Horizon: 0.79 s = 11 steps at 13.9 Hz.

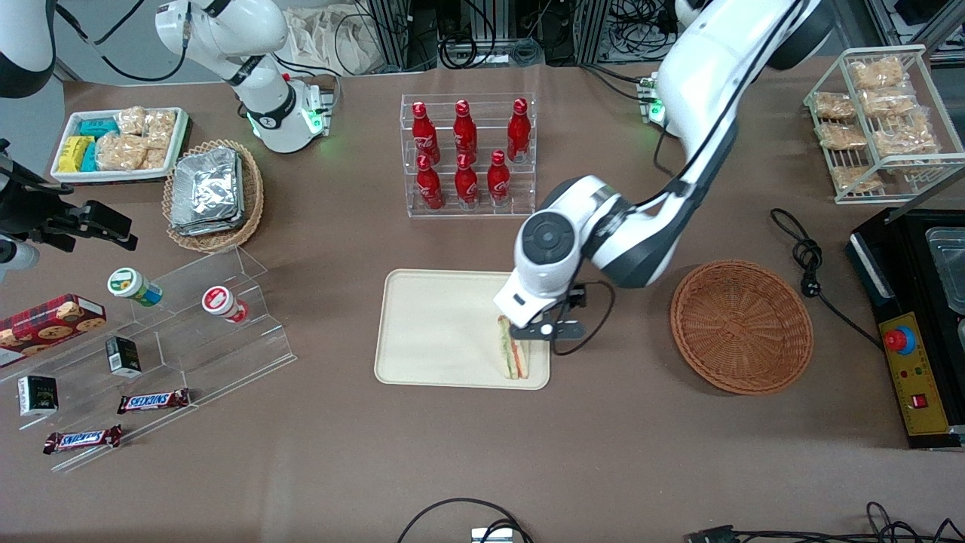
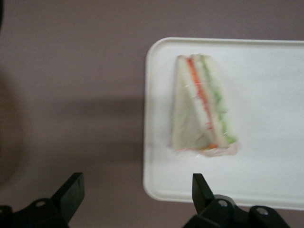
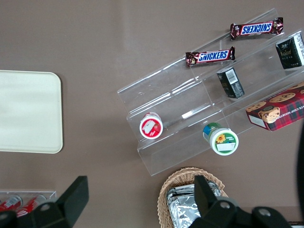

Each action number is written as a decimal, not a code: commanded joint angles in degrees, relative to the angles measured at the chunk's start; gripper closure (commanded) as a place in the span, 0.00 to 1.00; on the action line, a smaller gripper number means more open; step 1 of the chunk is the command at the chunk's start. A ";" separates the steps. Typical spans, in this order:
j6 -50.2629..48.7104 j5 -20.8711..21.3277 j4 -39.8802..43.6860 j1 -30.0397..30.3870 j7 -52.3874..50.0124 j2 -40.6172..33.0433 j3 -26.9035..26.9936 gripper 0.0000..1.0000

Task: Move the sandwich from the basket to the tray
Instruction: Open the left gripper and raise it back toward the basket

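Observation:
The sandwich (image 1: 513,351), a pale wedge with orange and green filling, lies flat on the cream tray (image 1: 437,332) near the tray's edge toward the working arm's end. My left arm's gripper (image 1: 546,332) hangs well above that tray edge, open and empty, its fingers spread wide. In the left wrist view the sandwich (image 2: 202,107) rests on the tray (image 2: 270,142), apart from the open gripper (image 2: 136,183). The reddish-brown wicker basket (image 1: 741,326) stands empty on the table, farther toward the working arm's end.
A clear rack of red bottles (image 1: 467,154) stands farther from the camera than the tray. A black appliance (image 1: 916,324) and a cable (image 1: 810,264) lie beside the basket. An acrylic stepped stand (image 1: 188,332) with snacks lies toward the parked arm's end.

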 commanded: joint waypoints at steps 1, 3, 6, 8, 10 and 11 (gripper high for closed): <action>2.53 -1.61 -17.13 5.36 0.91 -15.03 -1.50 0.00; 1.47 -2.92 -20.91 9.81 12.12 -19.09 -1.41 0.00; -4.91 -5.66 -20.42 16.67 24.02 -22.27 -1.07 0.00; -10.89 -5.66 -15.77 22.47 24.66 -22.27 -1.07 0.00; -17.13 -5.66 -8.32 25.91 24.83 -21.14 -1.07 0.00; -20.64 -5.40 -4.97 26.88 24.83 -20.26 -1.07 0.00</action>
